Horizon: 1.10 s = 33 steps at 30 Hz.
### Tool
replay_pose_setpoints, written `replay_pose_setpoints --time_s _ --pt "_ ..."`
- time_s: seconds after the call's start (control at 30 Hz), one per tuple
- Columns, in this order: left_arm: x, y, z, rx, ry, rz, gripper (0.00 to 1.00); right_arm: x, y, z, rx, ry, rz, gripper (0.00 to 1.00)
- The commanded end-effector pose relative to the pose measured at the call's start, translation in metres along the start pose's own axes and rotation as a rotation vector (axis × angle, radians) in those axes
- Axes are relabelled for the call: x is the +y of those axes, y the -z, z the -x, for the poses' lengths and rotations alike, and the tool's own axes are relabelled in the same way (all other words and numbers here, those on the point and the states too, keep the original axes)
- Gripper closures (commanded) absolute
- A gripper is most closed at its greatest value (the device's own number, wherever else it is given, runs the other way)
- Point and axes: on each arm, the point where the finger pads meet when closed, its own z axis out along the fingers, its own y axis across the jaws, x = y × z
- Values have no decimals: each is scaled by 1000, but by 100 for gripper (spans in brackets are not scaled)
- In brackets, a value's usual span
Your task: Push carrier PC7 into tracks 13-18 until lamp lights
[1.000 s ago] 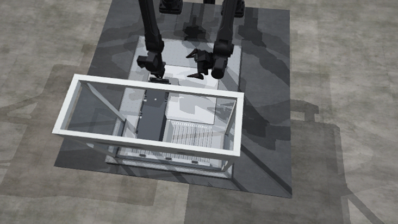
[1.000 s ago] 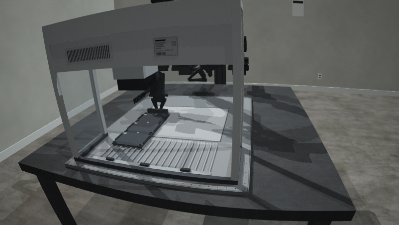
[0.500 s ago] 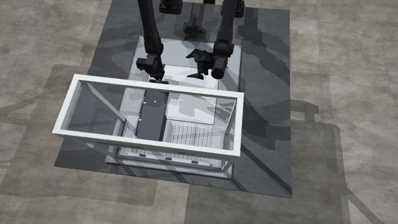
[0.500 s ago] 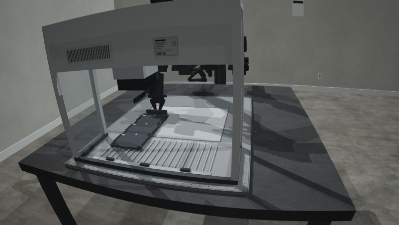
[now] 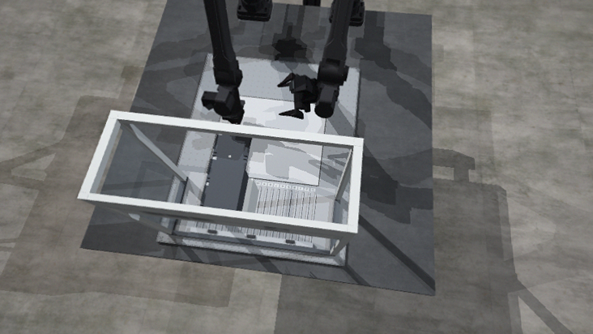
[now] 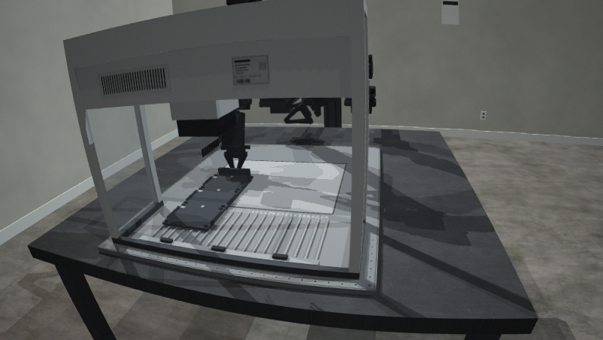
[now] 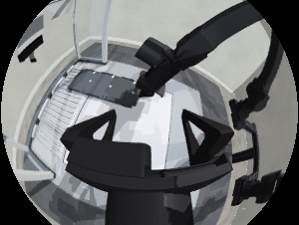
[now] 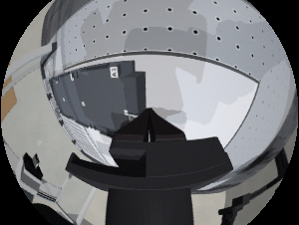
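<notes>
Carrier PC7 (image 5: pixel 224 178) (image 6: pixel 210 196) (image 7: pixel 100 86) (image 8: pixel 90 102) is a long dark plate. Its far end lies over the arms' side part of the rails (image 6: pixel 300 238) (image 5: pixel 287 205), at the picture's left in the top and exterior views. A gap shows between that end and the small dark block (image 6: pixel 166 239) behind those tracks, which looks unlit. The raised handle (image 6: pixel 234 171) faces the arms. My right gripper (image 6: pixel 236 166) (image 8: pixel 149 112) is shut and empty, with its tips low at the handle's arms' side; contact is unclear. My left gripper (image 5: pixel 281 98) (image 7: pixel 149 112) is open and empty, off to the side.
A white frame housing (image 5: pixel 228 217) (image 6: pixel 359 168) stands around the rails, with posts and a top beam. A pipetting head (image 6: pixel 202 126) hangs inside it near my right arm. A flat white panel (image 5: pixel 285 163) (image 6: pixel 304 181) lies beside the carrier. Two more dark blocks (image 6: pixel 218 248) (image 6: pixel 280 256) sit behind the rails.
</notes>
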Motion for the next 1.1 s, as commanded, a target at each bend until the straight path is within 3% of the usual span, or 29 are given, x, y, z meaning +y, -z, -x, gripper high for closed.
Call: replay_pose_setpoints --time_s 0.0,1.07 --pt "28 0 19 -18 -21 50 0 44 -9 -5 0 -3 53 100" --pt "72 7 44 -85 78 223 0 84 -21 -5 0 -4 53 100"
